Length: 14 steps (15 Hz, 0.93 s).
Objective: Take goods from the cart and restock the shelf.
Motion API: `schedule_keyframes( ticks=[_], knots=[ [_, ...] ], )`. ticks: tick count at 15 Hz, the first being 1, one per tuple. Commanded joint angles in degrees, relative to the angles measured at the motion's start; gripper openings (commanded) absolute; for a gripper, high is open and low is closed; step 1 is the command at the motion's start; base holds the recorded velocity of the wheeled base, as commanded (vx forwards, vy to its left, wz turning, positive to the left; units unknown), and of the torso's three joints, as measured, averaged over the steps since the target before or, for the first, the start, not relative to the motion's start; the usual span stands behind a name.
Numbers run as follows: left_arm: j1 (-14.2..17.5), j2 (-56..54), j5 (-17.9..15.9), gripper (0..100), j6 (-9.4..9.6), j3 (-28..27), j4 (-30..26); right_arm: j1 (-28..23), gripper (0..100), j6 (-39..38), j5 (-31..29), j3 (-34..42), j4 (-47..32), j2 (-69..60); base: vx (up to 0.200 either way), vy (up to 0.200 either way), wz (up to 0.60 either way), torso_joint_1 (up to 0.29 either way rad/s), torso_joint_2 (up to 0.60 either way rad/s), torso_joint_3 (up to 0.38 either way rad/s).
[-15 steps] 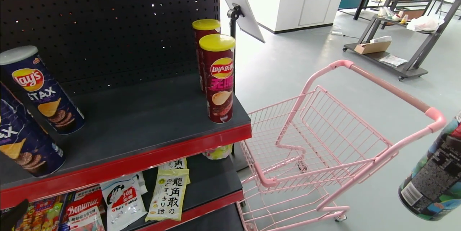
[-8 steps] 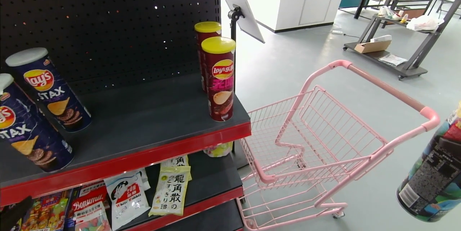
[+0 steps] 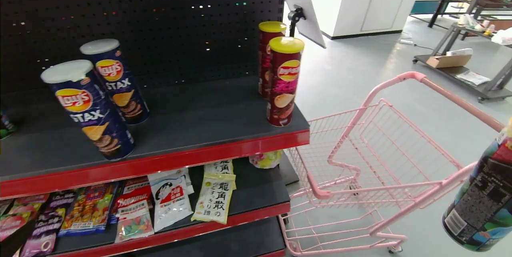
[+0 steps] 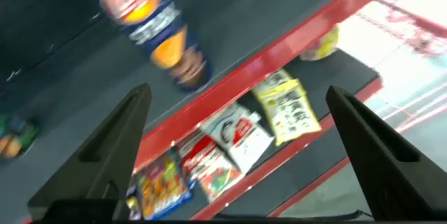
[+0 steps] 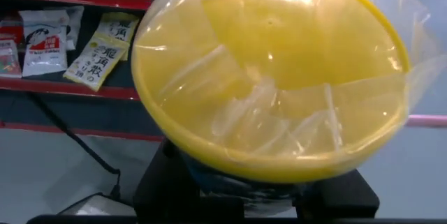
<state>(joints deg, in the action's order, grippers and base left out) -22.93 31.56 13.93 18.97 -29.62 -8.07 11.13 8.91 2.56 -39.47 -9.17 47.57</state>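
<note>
Grips a tall chip can [image 3: 480, 205] tight in the right hand [image 5: 255, 185], yellow lid [image 5: 269, 77] up toward the wrist camera. Hangs at 4 o'clock in the head view, just beside the pink cart [image 3: 416, 76] handle. Holds the left hand [image 4: 237, 147] wide open, nothing in it, over the shelf [image 3: 200, 117] front edge. On the shelf, blue cans [image 3: 90, 109] at 9 o'clock, dark red cans [image 3: 284, 81] at 12 o'clock. Below, snack bags [image 3: 172, 201] at 7 o'clock.

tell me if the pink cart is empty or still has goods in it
Empty, as far as the head view shows: the cart has only bare pink wire in its basket and lower rack.
</note>
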Motion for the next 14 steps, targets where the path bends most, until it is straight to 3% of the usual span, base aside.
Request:
schedule_keyframes(
  ticks=[1, 3, 6, 14],
  knots=[
    [0.1, -0.2, 0.0, 100, 0.02, -0.2, 0.1, 0.0, 0, 0.1, 0.1, 0.0, -0.1, -0.1, 0.000, 0.000, 0.60, 0.002, 0.00, 0.002],
    [0.1, -0.3, 0.0, 100, 0.63, -0.3, 0.1, 0.1, 0, 0.1, 0.1, 0.4, 0.0, -0.2, 0.000, 0.000, 0.60, 0.005, 0.00, 0.005],
    [0.1, -0.4, 0.0, 100, 0.89, -0.3, 0.1, -0.1, 0, 0.8, -0.4, 1.4, 0.4, -1.2, 0.000, 0.000, 0.00, 0.000, 0.00, 0.000],
    [0.1, -0.8, 0.0, 100, 0.89, -0.4, 0.1, 0.7, 0, 0.1, 6.6, 3.2, 1.3, -3.4, 0.000, 0.200, 0.00, 0.003, 0.00, 0.002]
  ],
)
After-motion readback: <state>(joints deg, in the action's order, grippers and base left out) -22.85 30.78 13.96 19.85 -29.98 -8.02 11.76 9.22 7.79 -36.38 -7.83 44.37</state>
